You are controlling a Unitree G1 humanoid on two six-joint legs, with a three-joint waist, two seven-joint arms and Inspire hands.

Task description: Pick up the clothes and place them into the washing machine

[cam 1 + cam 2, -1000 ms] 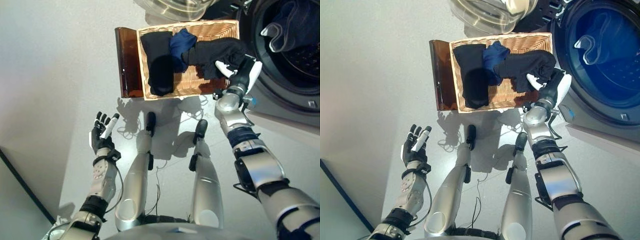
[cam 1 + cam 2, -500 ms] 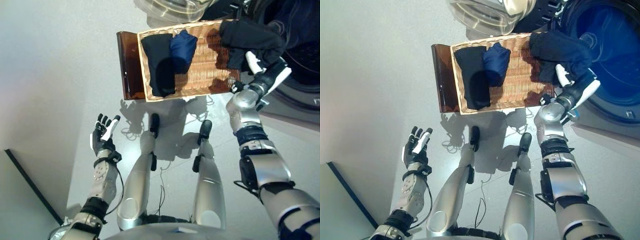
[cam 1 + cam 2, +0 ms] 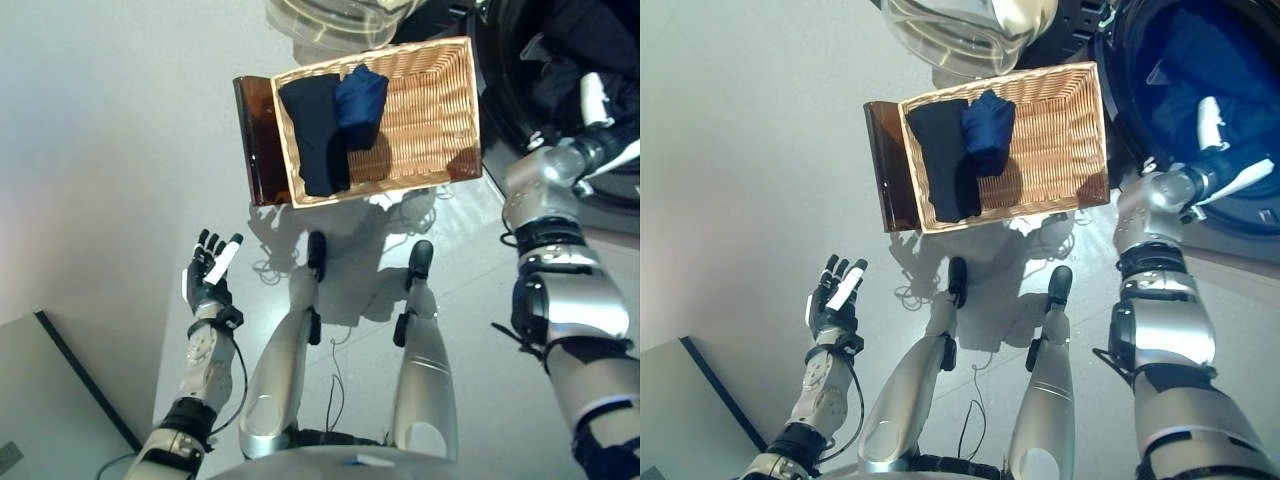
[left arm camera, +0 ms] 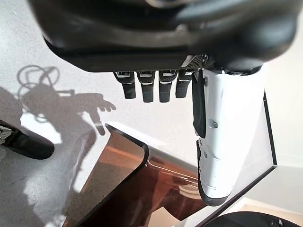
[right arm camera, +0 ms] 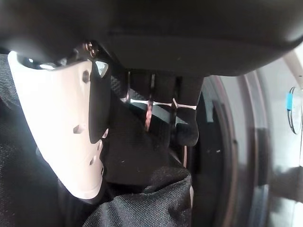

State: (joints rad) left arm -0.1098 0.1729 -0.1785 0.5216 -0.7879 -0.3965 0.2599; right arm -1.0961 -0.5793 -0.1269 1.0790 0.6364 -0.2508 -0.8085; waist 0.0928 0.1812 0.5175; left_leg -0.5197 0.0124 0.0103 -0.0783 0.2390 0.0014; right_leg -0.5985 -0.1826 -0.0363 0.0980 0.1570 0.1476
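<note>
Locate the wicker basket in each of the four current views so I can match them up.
Left eye view: wicker basket at top centre, with a black garment and a blue garment at its left end.
Right eye view: same place, top centre.
Left wrist view: not in it.
Right wrist view: not in it.
Shared landmark: the brown panel along the basket's left side, also in the left wrist view.

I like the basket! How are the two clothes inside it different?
The black garment is darker, longer and lies stretched along the wicker basket's left end; the blue garment is brighter, shorter and bunched beside it, overlapping its edge. Both are soft cloth, with neither hand touching them.
</note>
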